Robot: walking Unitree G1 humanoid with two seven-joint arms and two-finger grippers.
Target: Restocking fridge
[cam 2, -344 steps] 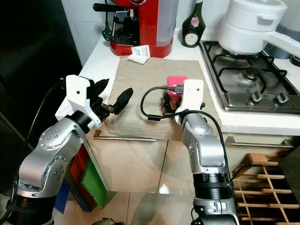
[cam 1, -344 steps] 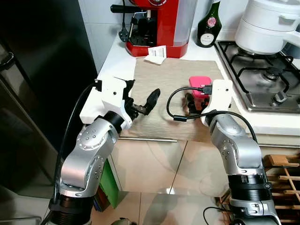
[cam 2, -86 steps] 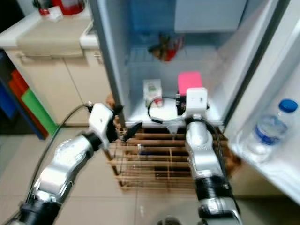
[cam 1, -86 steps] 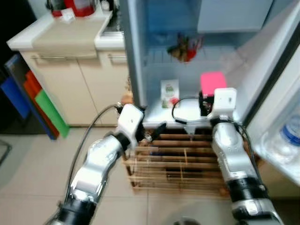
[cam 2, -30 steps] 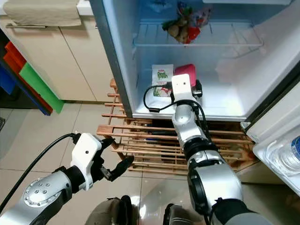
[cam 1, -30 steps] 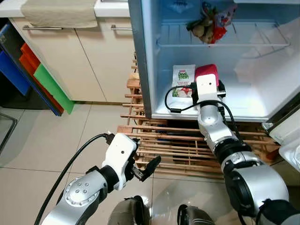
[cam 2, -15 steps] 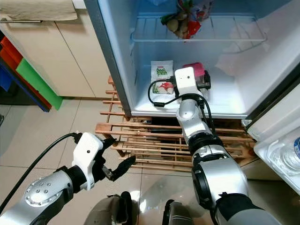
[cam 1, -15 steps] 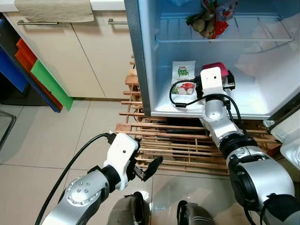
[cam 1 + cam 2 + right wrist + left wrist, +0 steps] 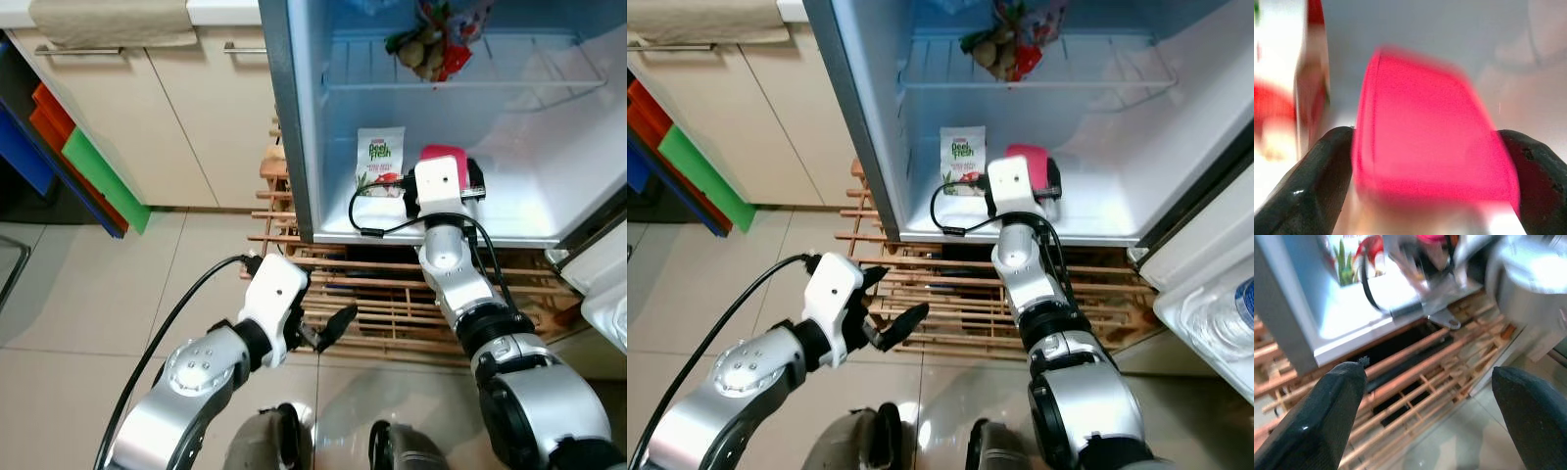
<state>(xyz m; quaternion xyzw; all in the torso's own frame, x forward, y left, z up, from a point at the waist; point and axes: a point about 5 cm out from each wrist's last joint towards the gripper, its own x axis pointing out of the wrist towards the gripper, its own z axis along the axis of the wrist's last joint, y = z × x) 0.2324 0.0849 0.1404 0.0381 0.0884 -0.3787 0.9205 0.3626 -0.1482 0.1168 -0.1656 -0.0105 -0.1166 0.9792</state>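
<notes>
The pink box (image 9: 443, 154) is inside the open fridge, low over the white bottom shelf (image 9: 519, 211) and just right of a white and green juice carton (image 9: 380, 162). My right gripper (image 9: 1430, 196) reaches into the fridge and is shut on the box, one black finger (image 9: 1322, 181) on each side of it. My left gripper (image 9: 318, 331) hangs open with nothing in it, low in front of the wooden rack (image 9: 392, 304) under the fridge. Its fingertips (image 9: 1327, 421) are far apart in the left wrist view.
A bag of vegetables (image 9: 431, 49) lies on the upper wire shelf. The fridge door stands open at the right with a water bottle (image 9: 1239, 313) in its pocket. Beige cabinets (image 9: 147, 117) and coloured boards (image 9: 88, 157) are to the left. Tiled floor lies below.
My left arm has moved down from the counter toward the wooden rack. The right gripper still grips the pink box and has carried it from the counter into the fridge.
</notes>
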